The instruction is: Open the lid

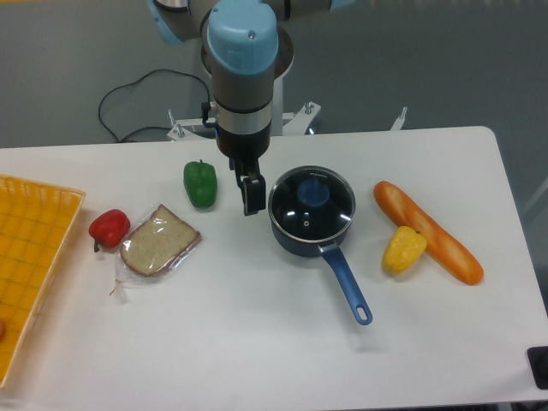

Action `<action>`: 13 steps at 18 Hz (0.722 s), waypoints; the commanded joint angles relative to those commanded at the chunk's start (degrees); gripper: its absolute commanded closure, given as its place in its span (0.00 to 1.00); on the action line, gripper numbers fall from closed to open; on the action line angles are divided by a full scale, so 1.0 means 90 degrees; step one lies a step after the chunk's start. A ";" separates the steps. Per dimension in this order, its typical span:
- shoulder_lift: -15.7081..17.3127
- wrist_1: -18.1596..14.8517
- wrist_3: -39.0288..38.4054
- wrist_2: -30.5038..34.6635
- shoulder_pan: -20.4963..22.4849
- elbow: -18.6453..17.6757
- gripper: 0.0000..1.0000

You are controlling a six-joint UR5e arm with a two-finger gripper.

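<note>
Lid (312, 202) seated flat on dark blue saucepan (301, 235), blue knob (314, 193) at centre, glass showing glare spots. Sits just beside the gripper (251, 195), on its image-right side, not touched. Saucepan handle (346, 283) running away from the gripper toward the near edge, angled slightly right.

Gripper hanging tip-down over the table (257, 342), between lid and green pepper (200, 183). Black fingers (252, 190) seen edge-on and overlapping; cannot tell whether spread or pressed together. Nothing visibly pinched.

Green pepper just beside the gripper on the image-left side, apart from it. Further left: bread slice in clear wrap (158, 241), then red pepper (109, 228) touching or nearly touching the wrap. Yellow mesh tray (34, 257) at the far left edge, well apart from the gripper.

Past the saucepan on the right: yellow pepper (403, 249) resting against baguette (426, 231), both well apart from the gripper. Black cable (128, 107) looped on the floor behind the table, left of the arm base.
</note>
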 joint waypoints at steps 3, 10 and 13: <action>0.0000 0.0010 -0.0048 -0.0010 0.0000 -0.0010 0.00; 0.0263 0.0049 -0.0544 -0.0010 0.0020 -0.0565 0.00; 0.0322 0.0088 -0.1511 -0.0010 -0.0010 -0.0625 0.00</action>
